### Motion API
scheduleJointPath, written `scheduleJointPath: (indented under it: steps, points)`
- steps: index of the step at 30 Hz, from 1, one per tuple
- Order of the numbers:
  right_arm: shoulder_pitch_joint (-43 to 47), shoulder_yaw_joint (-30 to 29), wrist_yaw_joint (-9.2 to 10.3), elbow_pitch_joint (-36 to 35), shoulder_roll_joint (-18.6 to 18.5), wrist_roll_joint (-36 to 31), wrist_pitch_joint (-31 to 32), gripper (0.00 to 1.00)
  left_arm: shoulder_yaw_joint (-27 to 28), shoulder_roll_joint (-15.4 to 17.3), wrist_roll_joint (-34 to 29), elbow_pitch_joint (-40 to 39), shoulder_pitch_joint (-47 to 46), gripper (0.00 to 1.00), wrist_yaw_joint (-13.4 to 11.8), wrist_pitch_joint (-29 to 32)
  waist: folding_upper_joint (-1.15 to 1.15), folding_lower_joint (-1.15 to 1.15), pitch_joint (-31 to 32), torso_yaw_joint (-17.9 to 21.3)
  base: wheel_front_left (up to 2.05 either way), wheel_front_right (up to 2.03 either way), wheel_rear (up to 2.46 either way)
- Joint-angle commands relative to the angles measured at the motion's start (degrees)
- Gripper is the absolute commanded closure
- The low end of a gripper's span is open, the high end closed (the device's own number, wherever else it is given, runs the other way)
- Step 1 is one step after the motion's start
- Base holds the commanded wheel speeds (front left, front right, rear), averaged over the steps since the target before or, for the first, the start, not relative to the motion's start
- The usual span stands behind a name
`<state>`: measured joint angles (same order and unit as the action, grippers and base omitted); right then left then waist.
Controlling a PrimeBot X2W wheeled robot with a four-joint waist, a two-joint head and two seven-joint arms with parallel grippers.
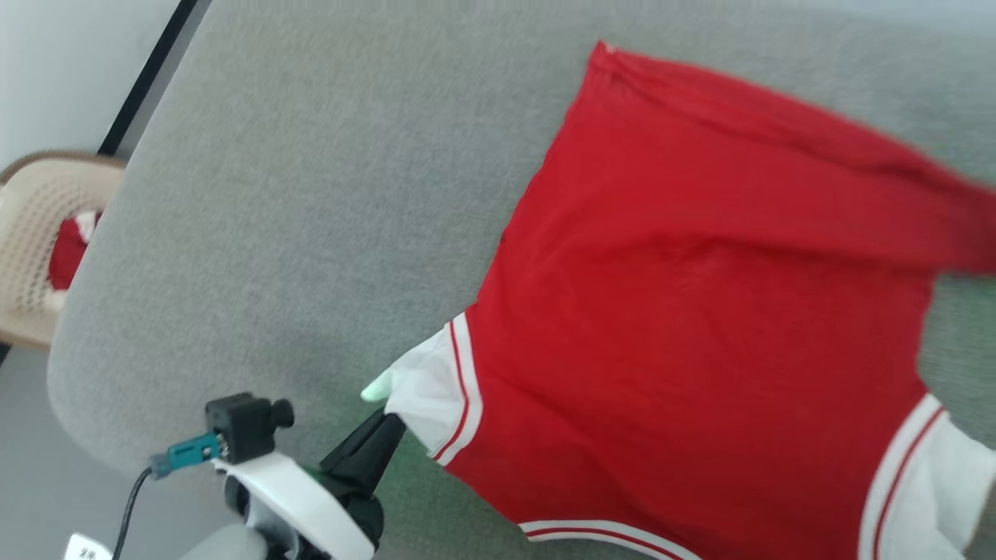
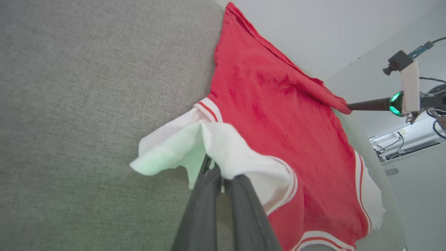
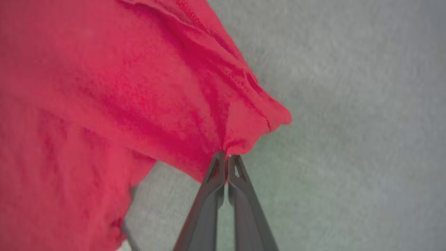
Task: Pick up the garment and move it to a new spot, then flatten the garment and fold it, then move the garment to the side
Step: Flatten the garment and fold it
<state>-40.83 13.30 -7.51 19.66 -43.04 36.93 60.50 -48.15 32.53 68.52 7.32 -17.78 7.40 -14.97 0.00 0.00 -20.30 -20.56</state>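
The garment (image 1: 700, 311), a red shirt with white sleeves and red-and-white striped trim, lies spread over the grey fabric surface (image 1: 311, 194). My left gripper (image 1: 389, 424) is shut on its white sleeve at the lower left; the left wrist view has the sleeve cloth draped over the closed fingers (image 2: 217, 170). My right gripper (image 3: 227, 157) is shut on a red corner of the garment (image 3: 139, 104), pinching the hem at the fingertips. In the left wrist view the right gripper (image 2: 350, 106) holds that far corner slightly lifted off the surface.
A beige plastic basket (image 1: 39, 233) with red cloth inside stands off the surface's left edge. The grey surface's rounded edge (image 1: 78, 389) runs down the left, with floor beyond it. A dark strip (image 1: 152, 78) lines the wall at the upper left.
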Motion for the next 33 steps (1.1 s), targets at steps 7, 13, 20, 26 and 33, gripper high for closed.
scheduleJointPath:
  steps: [7, 13, 20, 26, 33]
  points:
    - [25.88, -5.64, 0.05, -18.74, -2.21, 8.86, 4.5, 1.0, 3.26, 2.3, 0.9, 0.87, 5.04, 1.0, 0.13, -0.3, 0.0, 0.0, 7.34, 6.84, 0.0, 0.0, 0.0]
    - [44.33, -11.54, 0.05, -30.73, 2.97, 8.6, 7.22, 1.0, 5.42, 3.01, 1.16, 0.0, 7.39, 1.0, 0.13, -0.3, 0.0, 0.0, 8.47, 8.48, 0.0, 0.0, 0.0]
    - [57.25, -11.39, 0.05, -39.61, 10.0, 5.94, 10.02, 1.0, 6.72, 3.14, 0.97, -0.21, 8.53, 1.0, 0.13, -0.31, 0.0, 0.0, 8.7, 9.12, 0.0, 0.0, 0.0]
    - [58.25, -10.43, 0.05, -42.79, 14.58, 3.28, 7.87, 0.29, 8.3, 2.69, 0.62, -0.92, 9.89, 1.0, 0.13, -0.31, 0.0, 0.0, 8.28, 9.88, 0.0, 0.0, 0.0]
    - [55.41, -18.4, 0.04, -47.0, 14.09, 4.48, 8.14, 0.0, 8.65, 1.97, 0.08, -1.47, 9.21, 1.0, 0.13, -0.31, 0.0, 0.0, 7.31, 9.22, 0.0, 0.0, 0.0]
